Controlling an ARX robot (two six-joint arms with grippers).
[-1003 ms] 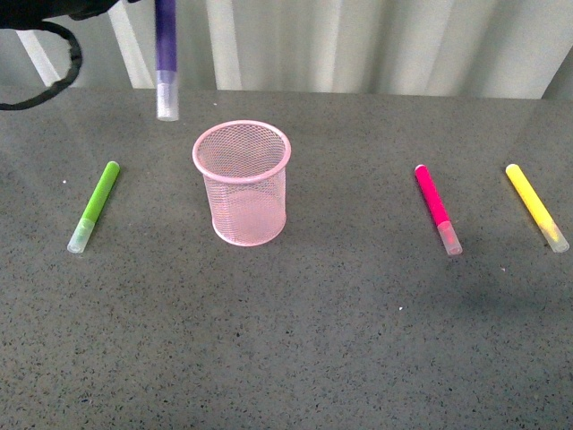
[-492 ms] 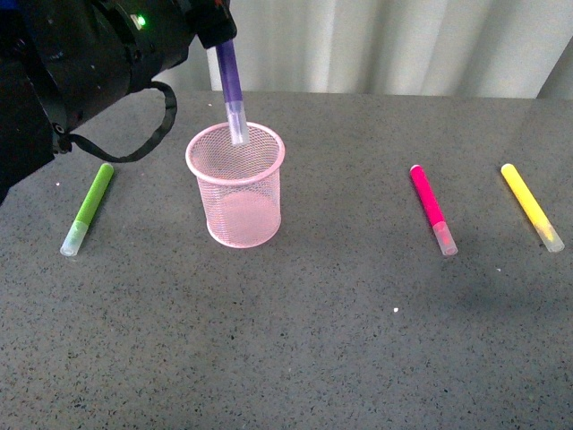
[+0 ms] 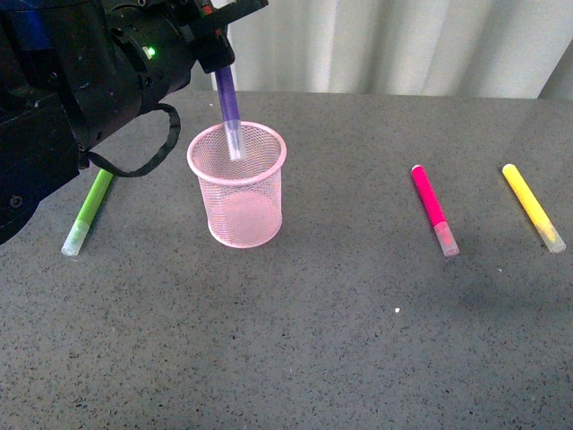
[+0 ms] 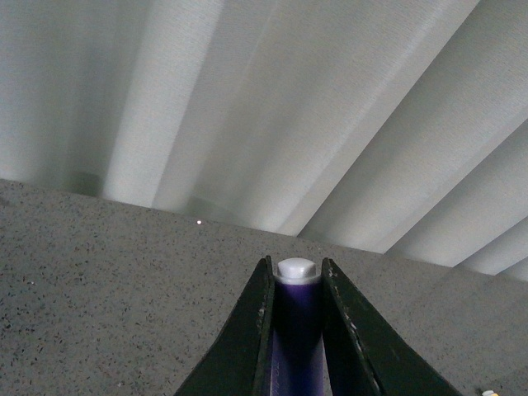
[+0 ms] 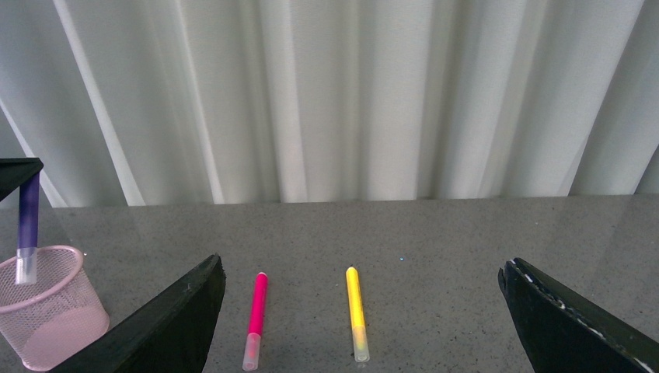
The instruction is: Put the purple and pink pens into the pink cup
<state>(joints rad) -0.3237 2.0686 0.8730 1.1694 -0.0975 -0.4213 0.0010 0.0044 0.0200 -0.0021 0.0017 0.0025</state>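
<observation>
My left gripper (image 3: 219, 55) is shut on the purple pen (image 3: 229, 103) and holds it nearly upright, clear cap down, with the cap inside the mouth of the pink mesh cup (image 3: 237, 185). In the left wrist view the pen's white end tip (image 4: 297, 271) shows between the black fingers (image 4: 252, 330). The pink pen (image 3: 431, 205) lies on the grey table to the right of the cup. It also shows in the right wrist view (image 5: 256, 316), as do the cup (image 5: 47, 315) and the purple pen (image 5: 28, 225). My right gripper (image 5: 361, 311) is open and empty, out of the front view.
A lime-green marker (image 3: 88, 210) lies left of the cup, partly under my left arm. A yellow marker (image 3: 531, 204) lies at the far right, beside the pink pen. White curtains hang behind the table's back edge.
My left arm has come in from the upper left and lowered the purple pen from above and left of the cup until its cap is inside the cup's mouth.
</observation>
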